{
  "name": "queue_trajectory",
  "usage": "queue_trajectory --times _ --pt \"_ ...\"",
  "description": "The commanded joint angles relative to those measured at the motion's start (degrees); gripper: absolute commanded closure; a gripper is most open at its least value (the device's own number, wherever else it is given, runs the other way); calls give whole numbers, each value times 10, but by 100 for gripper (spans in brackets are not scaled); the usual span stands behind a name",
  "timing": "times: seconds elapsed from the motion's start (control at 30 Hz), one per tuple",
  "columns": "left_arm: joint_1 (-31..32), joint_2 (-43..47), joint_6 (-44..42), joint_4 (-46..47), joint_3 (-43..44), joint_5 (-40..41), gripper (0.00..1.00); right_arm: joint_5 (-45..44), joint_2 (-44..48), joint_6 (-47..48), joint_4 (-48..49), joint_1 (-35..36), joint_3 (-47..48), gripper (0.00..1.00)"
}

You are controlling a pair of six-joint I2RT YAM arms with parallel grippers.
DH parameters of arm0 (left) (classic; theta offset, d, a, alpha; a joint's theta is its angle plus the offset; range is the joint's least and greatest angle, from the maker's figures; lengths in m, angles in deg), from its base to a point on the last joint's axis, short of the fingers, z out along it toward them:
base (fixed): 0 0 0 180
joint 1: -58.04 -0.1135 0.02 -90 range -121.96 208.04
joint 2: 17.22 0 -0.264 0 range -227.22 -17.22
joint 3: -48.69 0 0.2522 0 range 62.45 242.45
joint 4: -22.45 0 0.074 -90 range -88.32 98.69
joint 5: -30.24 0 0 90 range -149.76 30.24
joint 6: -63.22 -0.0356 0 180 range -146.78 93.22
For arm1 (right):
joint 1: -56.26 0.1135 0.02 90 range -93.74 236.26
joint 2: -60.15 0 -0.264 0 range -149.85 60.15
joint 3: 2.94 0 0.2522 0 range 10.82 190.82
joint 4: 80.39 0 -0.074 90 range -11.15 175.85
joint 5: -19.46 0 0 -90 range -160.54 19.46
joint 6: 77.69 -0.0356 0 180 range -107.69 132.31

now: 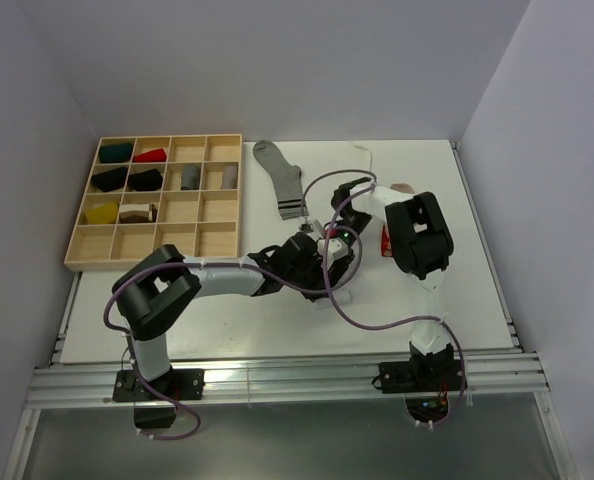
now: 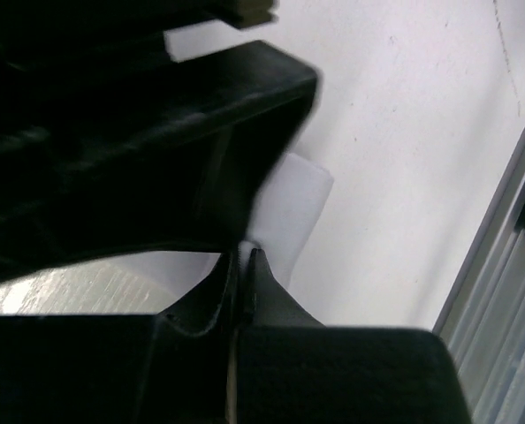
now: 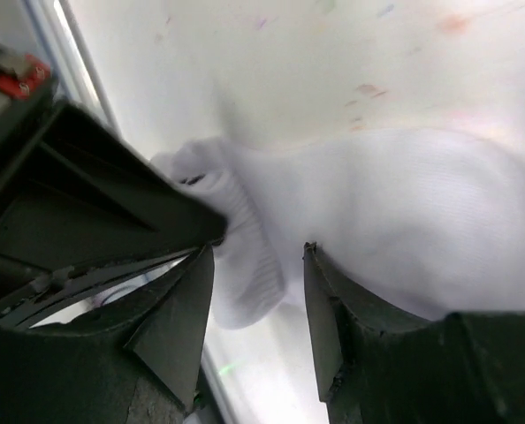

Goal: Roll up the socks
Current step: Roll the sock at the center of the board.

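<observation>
The white tabletop [image 1: 227, 325] carries a wooden compartment tray [image 1: 217, 238] at its far left corner, with small dark, red, yellow and grey bundles [image 1: 149, 155] in some of the compartments. Both arms reach to the middle of the tabletop and meet there.

A long grey sock with black stripes [image 1: 282, 178] lies flat near the far edge, just right of the tray and apart from both grippers. A second, pale sock [image 3: 404, 212] lies bunched at the middle of the tabletop, its ribbed cuff turned toward the right gripper [image 3: 258, 252]. That gripper is released, its fingers standing apart on either side of the cuff.

The left gripper [image 2: 245, 252] is clenched, fingertips pressed together at the edge of a white fold of fabric [image 2: 289, 208]. Whether it pinches that fabric cannot be told.
</observation>
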Motion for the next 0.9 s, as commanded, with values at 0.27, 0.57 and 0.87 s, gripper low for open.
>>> queue_trajectory --times 0.27,0.57,0.87 --pt "1 -69 60 -103 44 10 100 28 107 -121 185 -78 -10 48" --pt "-6 -100 133 -200 107 -1 100 41 189 -205 274 -145 -33 48" --pt "-43 -133 199 -322 179 -88 100 57 315 -183 283 -203 -95 47"
